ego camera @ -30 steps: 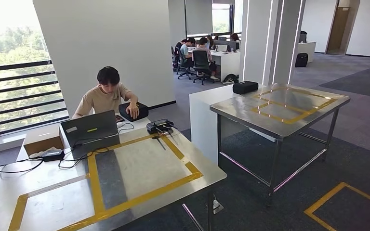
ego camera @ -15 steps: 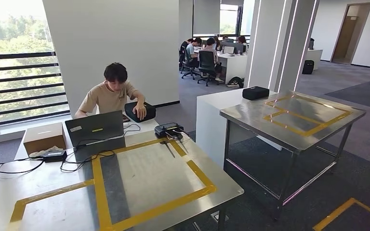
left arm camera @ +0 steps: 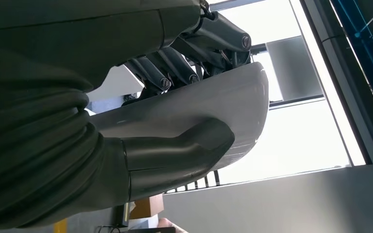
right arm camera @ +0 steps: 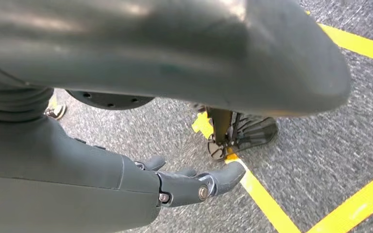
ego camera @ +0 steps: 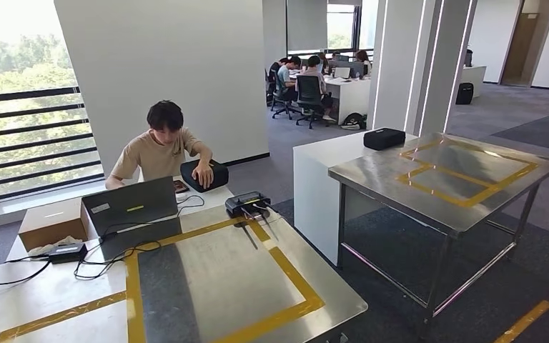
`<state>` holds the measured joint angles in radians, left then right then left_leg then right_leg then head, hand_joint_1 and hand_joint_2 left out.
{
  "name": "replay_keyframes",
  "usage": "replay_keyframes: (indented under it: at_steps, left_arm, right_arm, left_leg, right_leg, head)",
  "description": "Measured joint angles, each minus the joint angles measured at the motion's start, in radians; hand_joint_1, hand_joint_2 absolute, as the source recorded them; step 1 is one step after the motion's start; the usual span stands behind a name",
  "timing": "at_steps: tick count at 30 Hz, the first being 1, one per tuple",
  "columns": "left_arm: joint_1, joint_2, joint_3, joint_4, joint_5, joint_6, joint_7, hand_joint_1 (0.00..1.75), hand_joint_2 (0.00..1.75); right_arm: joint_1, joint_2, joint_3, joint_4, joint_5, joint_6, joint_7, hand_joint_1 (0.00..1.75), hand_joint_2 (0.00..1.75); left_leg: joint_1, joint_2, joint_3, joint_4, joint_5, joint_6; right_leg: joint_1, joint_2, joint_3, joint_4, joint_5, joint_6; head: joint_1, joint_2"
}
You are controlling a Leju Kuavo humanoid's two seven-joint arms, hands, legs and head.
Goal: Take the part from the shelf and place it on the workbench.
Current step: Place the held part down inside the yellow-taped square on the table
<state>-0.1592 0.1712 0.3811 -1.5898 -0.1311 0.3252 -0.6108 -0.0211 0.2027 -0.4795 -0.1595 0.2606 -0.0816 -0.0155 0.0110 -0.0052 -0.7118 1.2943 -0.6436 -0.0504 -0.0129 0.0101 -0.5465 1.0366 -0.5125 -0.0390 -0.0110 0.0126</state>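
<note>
The robot's left hand [left arm camera: 175, 111] grips a smooth grey curved part [left arm camera: 209, 104], dark fingers [left arm camera: 175, 63] hooked over one edge and the thick thumb [left arm camera: 184, 145] pressed against its face. The right hand [right arm camera: 175, 187] hangs low over grey carpet marked with yellow tape lines [right arm camera: 267, 199], holding nothing, fingers loosely extended and slightly apart. Ahead stands a steel workbench [ego camera: 64, 296] outlined in yellow tape [ego camera: 293, 286] (a laptop [ego camera: 132, 207], a cardboard box [ego camera: 48, 221] and cables sit at its far end). A person [ego camera: 161, 150] sits behind it, one hand on a black pouch [ego camera: 204, 175]. A second steel table [ego camera: 443, 179] stands to the right.
</note>
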Motion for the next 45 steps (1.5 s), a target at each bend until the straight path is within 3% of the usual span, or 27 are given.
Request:
replay_keyframes:
  at_steps: [1,4,5,6,9,11,13,14,15,16,19,20,21,25,28,30,35,40,44,45]
  left_arm:
    - [0.0,0.0,0.0,0.0,-0.003,0.0,0.001,1.75,1.75]
    - [-0.001,-0.003,-0.001,0.005,-0.011,0.0,0.005,1.75,1.75]
    - [0.0,-0.004,-0.001,0.007,-0.013,-0.001,0.008,1.75,1.75]
    - [0.0,-0.005,-0.002,0.009,-0.014,-0.001,0.009,1.75,1.75]
    - [-0.004,-0.006,-0.002,0.009,-0.016,-0.002,0.011,1.75,1.75]
    - [-0.007,-0.007,-0.003,0.01,-0.016,-0.004,0.012,1.75,1.75]
    - [-0.008,-0.009,-0.004,0.012,-0.016,-0.008,0.014,1.75,1.75]
    - [-0.008,-0.01,-0.005,0.014,-0.015,-0.012,0.018,1.75,1.75]
    - [-0.01,-0.011,-0.006,0.017,-0.014,-0.016,0.023,1.75,1.75]
    - [-0.013,-0.011,-0.007,0.021,-0.011,-0.021,0.031,1.75,1.75]
    - [-0.032,-0.011,-0.017,0.048,-0.013,-0.047,0.081,1.75,1.75]
    - [-0.04,-0.009,-0.022,0.064,-0.019,-0.057,0.105,1.75,1.75]
    - [-0.047,-0.006,-0.028,0.081,-0.025,-0.067,0.127,1.75,1.75]
    - [-0.091,0.02,-0.044,0.154,-0.059,-0.126,0.194,1.75,1.75]
    - [-0.16,0.049,-0.083,0.265,-0.159,-0.149,0.23,1.75,1.75]
    - [-0.214,0.067,-0.124,0.356,-0.31,-0.108,0.26,1.75,1.75]
    - [-0.351,0.097,-0.324,0.632,-0.802,-0.006,0.333,1.75,1.75]
    - [-0.404,0.09,-0.534,0.872,-1.031,-0.008,0.416,1.75,1.75]
    - [-0.413,0.088,-0.626,0.976,-1.068,-0.018,0.434,0.0,1.75]
    - [-0.416,0.088,-0.638,0.993,-1.071,-0.018,0.435,0.0,1.75]
  right_arm:
    - [0.0,0.0,0.0,0.0,0.0,-0.001,0.0,0.0,0.0]
    - [-0.001,0.0,0.0,0.0,0.0,-0.003,0.0,0.0,0.0]
    - [-0.001,0.0,0.0,0.0,0.001,-0.004,0.0,0.0,0.0]
    - [-0.002,0.0,0.0,0.0,0.001,-0.005,-0.001,0.0,0.0]
    - [-0.006,0.0,0.0,-0.001,0.001,-0.005,-0.002,0.0,0.0]
    - [-0.01,0.0,0.0,-0.001,0.001,-0.005,-0.002,0.0,0.0]
    - [-0.011,0.0,0.0,-0.001,0.001,-0.004,-0.001,0.0,0.0]
    - [-0.01,0.0,-0.001,-0.001,0.0,-0.003,-0.001,0.0,0.0]
    - [-0.009,0.0,-0.002,-0.001,0.0,-0.004,-0.001,0.0,0.0]
    - [-0.009,0.0,-0.003,-0.001,0.0,-0.004,-0.001,0.0,0.0]
    - [-0.006,-0.002,-0.008,0.0,0.0,-0.004,-0.003,0.0,0.0]
    - [-0.004,-0.003,-0.008,0.0,0.0,-0.004,-0.003,0.0,0.0]
    - [-0.003,-0.004,-0.009,0.0,0.0,-0.003,-0.003,0.0,0.0]
    - [-0.007,-0.004,-0.01,0.0,0.01,0.001,-0.002,0.0,0.0]
    - [-0.012,-0.005,-0.011,0.0,0.019,0.004,0.0,0.0,0.0]
    - [-0.013,-0.005,-0.011,0.0,0.021,0.006,0.0,0.0,0.0]
    - [-0.014,-0.005,-0.014,0.0,0.025,0.009,0.005,0.0,0.0]
    - [-0.01,-0.005,-0.017,0.0,0.027,0.012,0.024,0.0,0.0]
    - [-0.004,-0.005,-0.022,0.0,0.029,0.013,0.028,0.0,0.0]
    - [-0.003,-0.005,-0.023,0.0,0.029,0.013,0.028,0.0,0.0]
  left_leg:
    - [0.002,0.001,0.001,-0.042,0.02,0.0]
    - [0.007,0.012,0.024,-0.21,0.193,0.001]
    - [0.006,0.015,0.029,-0.237,0.23,0.007]
    - [0.006,0.017,0.032,-0.248,0.241,0.016]
    - [0.008,0.011,0.062,-0.252,0.221,0.043]
    - [0.007,0.009,0.083,-0.254,0.203,0.056]
    - [0.003,0.008,0.102,-0.254,0.183,0.063]
    - [0.001,0.007,0.113,-0.254,0.173,0.065]
    - [-0.001,0.005,0.127,-0.254,0.162,0.065]
    - [-0.004,0.004,0.142,-0.254,0.151,0.064]
    - [-0.011,-0.001,0.184,-0.252,0.117,0.06]
    - [-0.013,-0.003,0.189,-0.252,0.107,0.056]
    - [-0.015,-0.006,0.194,-0.25,0.102,0.051]
    - [-0.018,-0.009,0.204,-0.257,0.105,0.048]
    - [-0.019,-0.008,0.215,-0.277,0.1,0.047]
    - [-0.019,-0.006,0.222,-0.288,0.094,0.045]
    - [-0.02,-0.007,0.223,-0.292,0.095,0.04]
    - [-0.021,0.0,0.227,-0.292,0.093,0.039]
    - [-0.021,0.002,0.228,-0.292,0.093,0.039]
    - [-0.021,0.002,0.228,-0.292,0.093,0.039]
  right_leg:
    - [-0.002,0.0,0.017,0.0,-0.013,0.003]
    - [-0.005,0.001,0.056,0.002,-0.055,0.022]
    - [-0.004,0.0,0.065,-0.002,-0.067,0.03]
    - [-0.002,-0.001,0.074,0.0,-0.072,0.039]
    - [-0.002,-0.004,0.072,0.045,-0.06,0.055]
    - [-0.002,-0.005,0.009,0.145,-0.074,0.059]
    - [0.001,-0.006,-0.079,0.249,-0.13,0.061]
    - [0.003,-0.006,-0.112,0.271,-0.155,0.06]
    - [0.005,-0.006,-0.132,0.265,-0.162,0.058]
    - [0.009,-0.006,-0.138,0.23,-0.142,0.051]
    - [0.025,-0.004,-0.125,0.066,0.018,0.022]
    - [0.028,-0.002,-0.12,0.036,0.056,0.016]
    - [0.029,0.0,-0.119,0.023,0.073,0.012]
    - [0.024,0.01,-0.106,0.011,0.084,0.018]
    - [0.025,0.01,-0.104,0.008,0.077,0.012]
    - [0.025,0.01,-0.103,0.008,0.075,0.009]
    - [0.025,0.007,-0.096,0.008,0.073,0.007]
    - [0.022,0.014,-0.09,0.008,0.073,0.006]
    - [0.021,0.016,-0.09,0.008,0.074,0.007]
    - [0.021,0.016,-0.09,0.008,0.074,0.007]
  head:
    - [0.0,0.0]
    - [-0.001,0.0]
    - [-0.001,0.0]
    - [-0.001,0.0]
    - [0.003,0.0]
    - [0.005,0.0]
    - [0.007,0.0]
    - [0.007,0.0]
    - [0.008,0.0]
    - [0.008,0.0]
    - [0.008,0.0]
    - [0.008,0.0]
    - [0.007,0.0]
    - [0.004,0.0]
    - [0.003,0.0]
    - [0.002,0.0]
    - [0.002,0.0]
    - [0.003,0.0]
    - [0.003,0.0]
    - [0.003,0.0]
